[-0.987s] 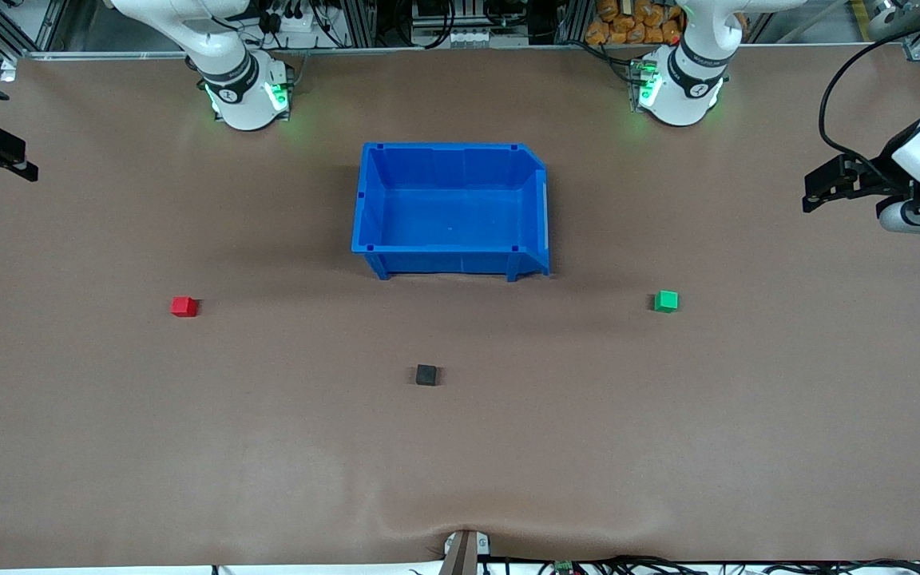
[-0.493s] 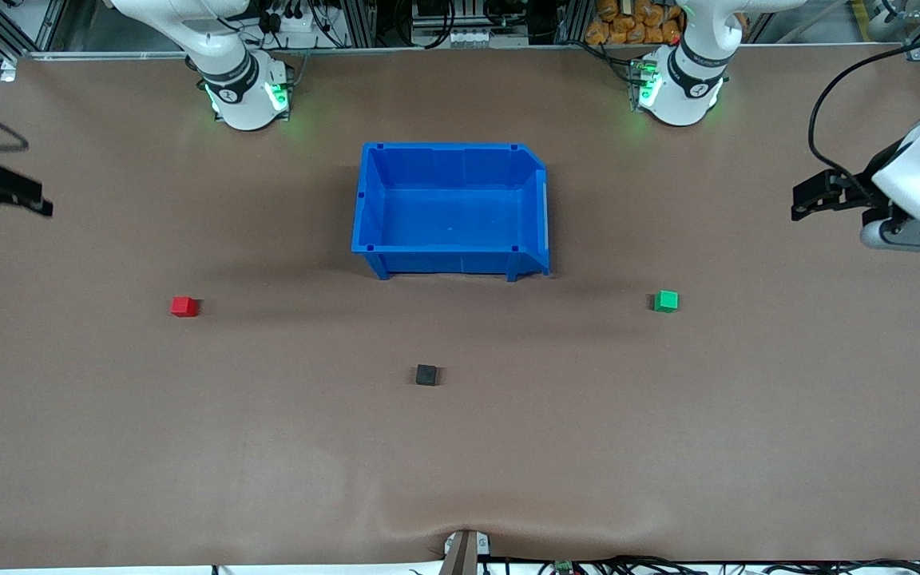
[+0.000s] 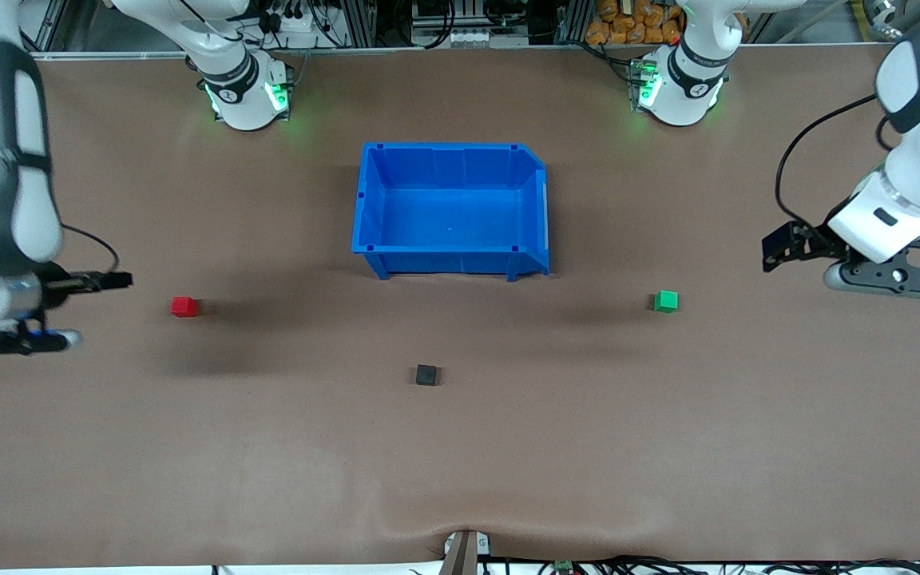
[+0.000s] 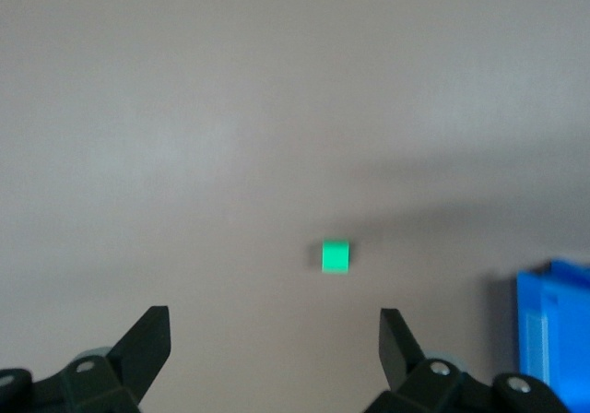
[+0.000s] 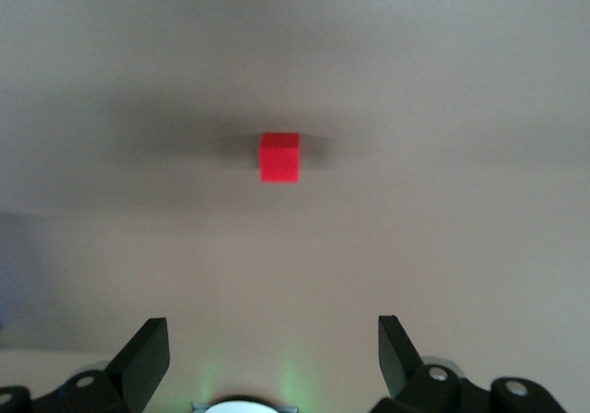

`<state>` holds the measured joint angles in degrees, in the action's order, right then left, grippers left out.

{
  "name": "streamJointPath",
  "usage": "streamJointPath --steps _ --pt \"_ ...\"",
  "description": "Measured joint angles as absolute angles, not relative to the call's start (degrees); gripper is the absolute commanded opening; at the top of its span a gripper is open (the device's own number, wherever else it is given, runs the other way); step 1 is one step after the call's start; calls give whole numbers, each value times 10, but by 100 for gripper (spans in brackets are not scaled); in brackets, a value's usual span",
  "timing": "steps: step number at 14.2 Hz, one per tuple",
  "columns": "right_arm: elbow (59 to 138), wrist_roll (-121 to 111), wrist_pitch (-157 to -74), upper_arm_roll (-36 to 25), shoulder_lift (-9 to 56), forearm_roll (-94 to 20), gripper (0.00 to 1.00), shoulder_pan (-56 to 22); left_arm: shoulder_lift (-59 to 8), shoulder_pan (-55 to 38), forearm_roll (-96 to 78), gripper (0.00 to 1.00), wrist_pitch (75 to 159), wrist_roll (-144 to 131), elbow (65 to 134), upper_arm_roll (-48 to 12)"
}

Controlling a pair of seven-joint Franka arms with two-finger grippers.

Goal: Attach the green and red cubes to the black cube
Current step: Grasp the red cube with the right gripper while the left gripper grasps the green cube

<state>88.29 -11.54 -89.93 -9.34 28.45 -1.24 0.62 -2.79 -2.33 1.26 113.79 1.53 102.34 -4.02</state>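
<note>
1. On the surface, in my front view, I see the black cube alone, nearer to the camera than the blue bin and apart from both coloured cubes. The red cube lies toward the right arm's end of the surface, and the green cube lies toward the left arm's end. No cube touches another. The right claw hangs over the bare surface near the red cube, and the left claw hangs over the surface near the green cube, toward the left arm's end. From this view I cannot judge the fingers of either claw.

2. From the left wrist view, I see the left claw with its two fingers spread wide and nothing between them. The green cube sits on the surface ahead of the fingers, not touched. A corner of the blue bin shows at the edge.

3. From the right wrist view, I see the right claw also spread wide and holding nothing. The red cube rests on the surface ahead of its fingers, well apart from them.
</note>
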Motion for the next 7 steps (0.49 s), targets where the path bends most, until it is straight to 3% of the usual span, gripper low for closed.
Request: streamJointPath --steps 4,7 --pt "882 -115 -985 -94 386 -19 100 16 -41 -26 12 100 1225 14 1041 -46" --pt "882 -115 -1011 -94 417 -46 100 15 -55 -28 11 100 1248 -16 1041 -50"
